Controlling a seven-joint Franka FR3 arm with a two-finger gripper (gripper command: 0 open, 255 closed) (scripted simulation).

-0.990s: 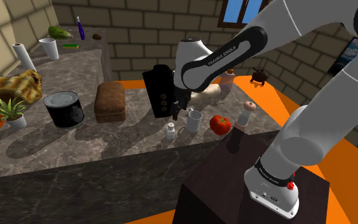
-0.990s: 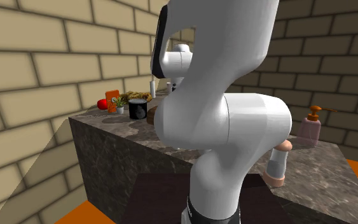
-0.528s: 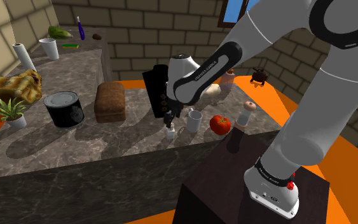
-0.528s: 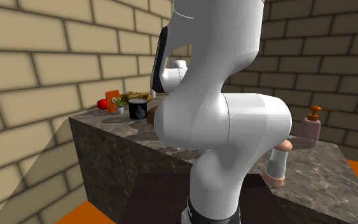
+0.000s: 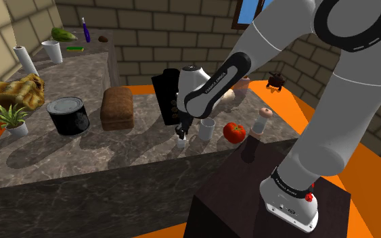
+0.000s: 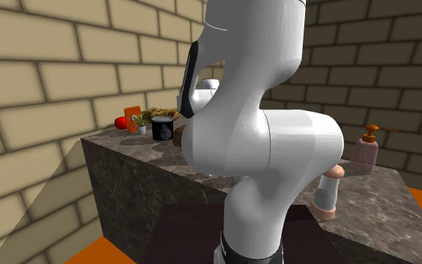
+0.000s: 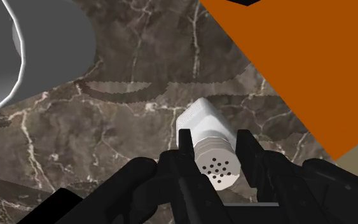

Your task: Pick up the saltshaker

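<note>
desk (image 5: 40, 159): dark marble, long, holds everything below
arm (image 5: 297, 61): white, arcs from the stand up and over, comes down near the desk's front edge
stand (image 5: 243, 203): dark box, shoulder view's lower right
loaf (image 5: 116, 107): brown, mid desk, just beside the black pot
black pot (image 5: 68, 115): round, on the loaf's left in the shoulder view
end effector (image 7: 214, 143): pointing down at the desk, fingers (image 7: 185, 145) clamped on the saltshaker's cap, one each side
mug (image 5: 207, 128): grey, upright, between saltshaker and tomato
tomato (image 5: 234, 132): red, near the mug
saltshaker (image 7: 210, 149): white, holed top, upright on the desk near the front edge, just beside the mug, between the fingers
</note>
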